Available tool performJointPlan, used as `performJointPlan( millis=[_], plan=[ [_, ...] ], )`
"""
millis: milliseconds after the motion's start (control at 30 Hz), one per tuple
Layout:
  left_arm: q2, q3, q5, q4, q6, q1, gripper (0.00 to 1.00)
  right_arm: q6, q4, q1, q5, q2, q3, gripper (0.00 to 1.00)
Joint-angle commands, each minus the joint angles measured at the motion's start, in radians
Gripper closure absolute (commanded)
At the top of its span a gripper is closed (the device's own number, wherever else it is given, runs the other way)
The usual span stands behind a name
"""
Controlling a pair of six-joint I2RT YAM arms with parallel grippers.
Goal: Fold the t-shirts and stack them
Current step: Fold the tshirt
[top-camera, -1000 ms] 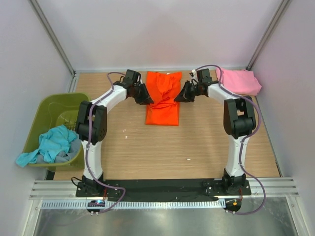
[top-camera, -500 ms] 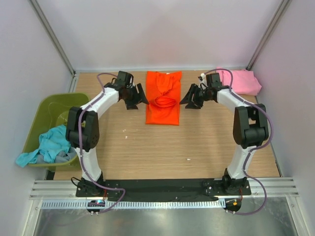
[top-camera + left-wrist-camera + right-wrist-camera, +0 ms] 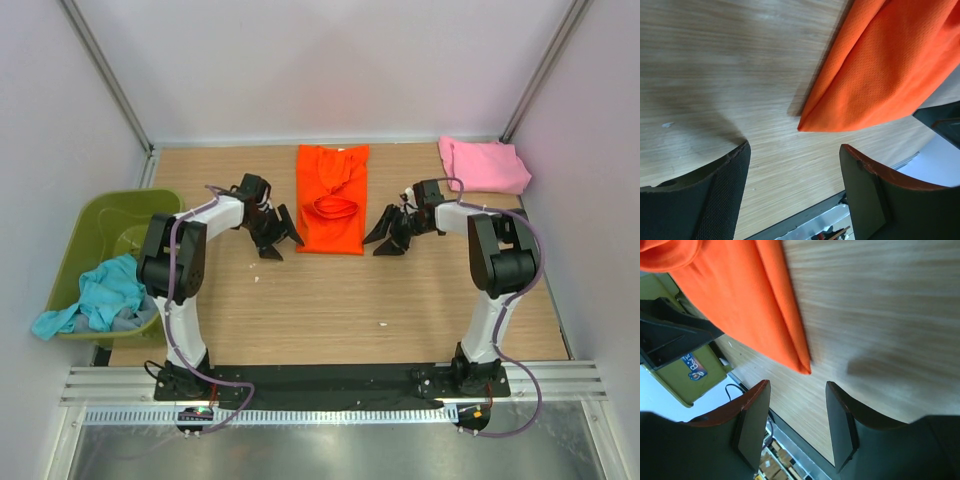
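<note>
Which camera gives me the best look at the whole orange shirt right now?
Top external: the orange t-shirt shows whole, folded into a long strip. The left wrist view catches only one near corner of it, the right wrist view only the other.

Both wrist views cut the orange shirt off at their edges, showing only a corner each, and the pale specks on the bench are too small to tell.
</note>
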State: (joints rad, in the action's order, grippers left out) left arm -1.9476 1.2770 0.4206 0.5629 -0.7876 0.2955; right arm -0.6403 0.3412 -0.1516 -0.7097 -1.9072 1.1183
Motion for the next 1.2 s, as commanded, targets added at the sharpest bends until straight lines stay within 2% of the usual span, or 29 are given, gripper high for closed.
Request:
performJointPlan(
  millis=[0,533,667,833,867,1000,1033,1067,1167],
  plan=[
    [-0.039,0.028,0.004,-0.051,-0.016,0.010,0.27,-0.052,-0.060,-0.008,-0.028,-0.038,0.014,0.46],
    [-0.106,0.035,0.004,-0.072,-0.047,0.039,0.29,-0.091,-0.077,-0.049,-0.048,-0.087,0.003,0.46],
    [-0.135,0.051,-0.002,-0.075,-0.058,0.039,0.34,-0.102,-0.090,-0.052,-0.037,-0.096,0.008,0.48],
    [-0.157,0.056,-0.002,-0.092,-0.079,0.041,0.53,-0.110,-0.100,-0.055,-0.037,-0.118,0.014,0.55],
    [-0.159,0.055,-0.003,-0.095,-0.079,0.040,0.61,-0.110,-0.110,-0.055,-0.040,-0.121,0.014,0.60],
    [-0.159,0.038,-0.003,-0.116,-0.091,0.039,0.76,-0.113,-0.129,-0.062,-0.053,-0.119,0.014,0.75],
    [-0.155,0.030,0.000,-0.121,-0.096,0.040,0.82,-0.113,-0.133,-0.065,-0.054,-0.116,0.009,0.81],
    [-0.151,0.027,-0.002,-0.121,-0.101,0.040,0.98,-0.111,-0.136,-0.065,-0.054,-0.102,0.009,0.85],
    [-0.122,0.021,0.004,-0.110,-0.096,0.039,1.00,-0.081,-0.114,-0.062,-0.053,-0.050,0.011,0.92]
  ],
)
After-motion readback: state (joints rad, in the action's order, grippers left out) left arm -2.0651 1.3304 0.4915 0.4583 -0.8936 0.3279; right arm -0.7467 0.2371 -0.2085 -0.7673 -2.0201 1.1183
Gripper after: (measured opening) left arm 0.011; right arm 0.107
